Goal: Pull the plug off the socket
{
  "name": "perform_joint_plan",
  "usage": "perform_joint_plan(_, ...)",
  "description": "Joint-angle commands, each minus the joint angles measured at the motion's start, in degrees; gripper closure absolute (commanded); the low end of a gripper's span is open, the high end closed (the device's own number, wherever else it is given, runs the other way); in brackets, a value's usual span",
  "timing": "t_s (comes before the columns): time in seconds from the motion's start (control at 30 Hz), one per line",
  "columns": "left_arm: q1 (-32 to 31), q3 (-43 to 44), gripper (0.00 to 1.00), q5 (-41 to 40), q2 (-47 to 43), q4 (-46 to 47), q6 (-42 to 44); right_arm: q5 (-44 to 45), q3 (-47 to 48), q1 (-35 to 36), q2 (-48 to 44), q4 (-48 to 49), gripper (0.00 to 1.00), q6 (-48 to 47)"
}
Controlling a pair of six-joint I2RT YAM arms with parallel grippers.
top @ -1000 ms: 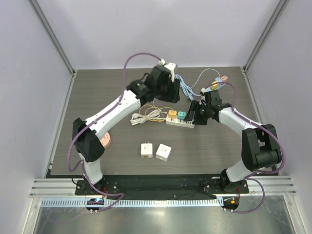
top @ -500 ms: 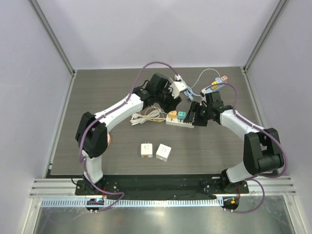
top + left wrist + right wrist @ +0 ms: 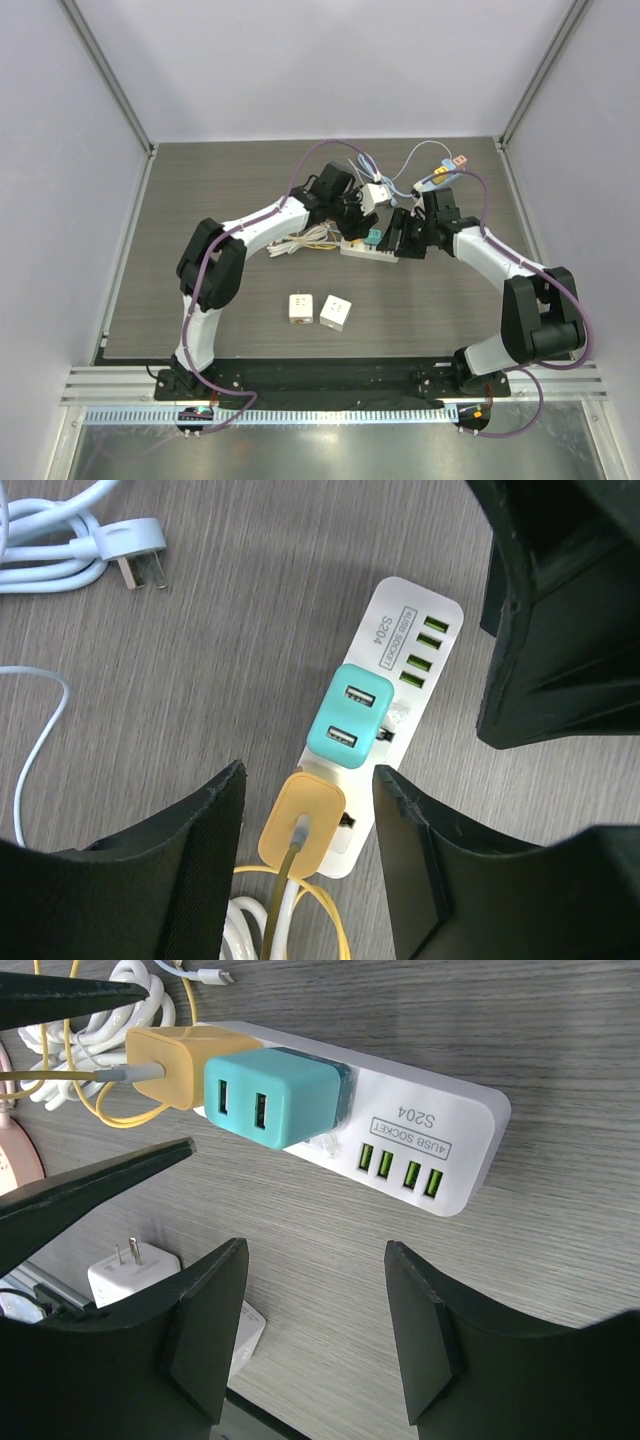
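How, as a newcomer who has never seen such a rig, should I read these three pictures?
Two robot arms are bolted at a table's edge. One picture looks down from above; the others come from a camera on each wrist. On the table lie a white power strip with a yellow plug and a teal USB charger in it, two white adapters and coiled cables. The left gripper is open around the yellow plug; the right gripper is open beside the strip. Neither holds anything.

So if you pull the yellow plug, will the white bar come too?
Probably. The power strip looks light and lies loose on the smooth table, so it may slide or lift. The yellow plug looks rigid; its cable likely flops.
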Motion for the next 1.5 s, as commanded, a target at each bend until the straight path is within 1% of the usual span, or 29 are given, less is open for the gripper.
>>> perform_joint_plan(0.0, -0.23, -1.03, 0.46, 0.32, -1.23, 2.84, 2.26, -1.09, 0.46, -0.12, -1.37, 0.65, 0.37, -0.78)
perform_joint_plan(0.13, -0.14, -2.96, 0.50, -2.14, -1.23, 2.75, 3.67, -1.62, 0.72, -0.12, -0.40, 0.65, 0.37, -0.51)
perform_joint_plan(0.3, -0.14, -3.84, 0.52, -3.72, -0.09, 1.87, 4.99, -1.09, 0.81, -0.12, 0.04, 0.74, 0.37, -0.51)
perform_joint_plan(0.5, -0.23, -5.07, 0.61, -4.34, 0.09, 3.19, 4.29, 0.13, 0.98, -0.12, 0.83, 1.18, 0.37, -0.16)
perform_joint_plan(0.6, -0.75, -5.60, 0.68, -5.21, -0.44, 4.41, 3.67, 1.19, 0.98, -0.12, 1.62, 1.53, 0.36, 0.19)
perform_joint_plan(0.63, -0.93, -6.21, 0.74, -5.56, -0.79, 4.85, 3.67, 1.54, 0.90, -0.21, 1.79, 1.62, 0.36, 0.28)
perform_joint_plan(0.7, -1.46, -6.92, 0.81, -6.62, -1.58, 6.08, 3.67, 2.25, 0.90, -0.30, 2.06, 1.88, 0.35, 0.89)
perform_joint_plan(0.73, -1.46, -7.44, 0.87, -6.88, -1.85, 6.26, 3.59, 3.38, 0.72, -0.21, 1.89, 2.14, 0.35, 0.89)
perform_joint_plan(0.8, -1.55, -7.97, 0.90, -7.59, -2.55, 6.61, 3.50, 4.70, 0.11, -0.30, 1.36, 2.67, 0.34, 1.42)
perform_joint_plan(0.93, -1.72, -8.68, 0.93, -7.77, -3.86, 6.62, 3.24, 7.61, -0.42, -0.39, 1.09, 3.81, 0.34, 1.68)
perform_joint_plan(0.97, -1.81, -8.77, 1.00, -7.77, -4.13, 6.70, 3.23, 8.48, -0.42, -0.38, 1.35, 3.99, 0.34, 1.51)
perform_joint_plan(1.1, -1.99, -8.85, 1.00, -8.12, -5.19, 6.79, 2.44, 10.33, -0.77, -0.38, 2.93, 5.22, 0.34, 1.33)
perform_joint_plan(1.47, -2.43, -8.94, 1.00, -6.80, -6.42, 7.05, 1.30, 12.00, -1.83, -0.38, 4.34, 7.24, 0.35, 0.98)
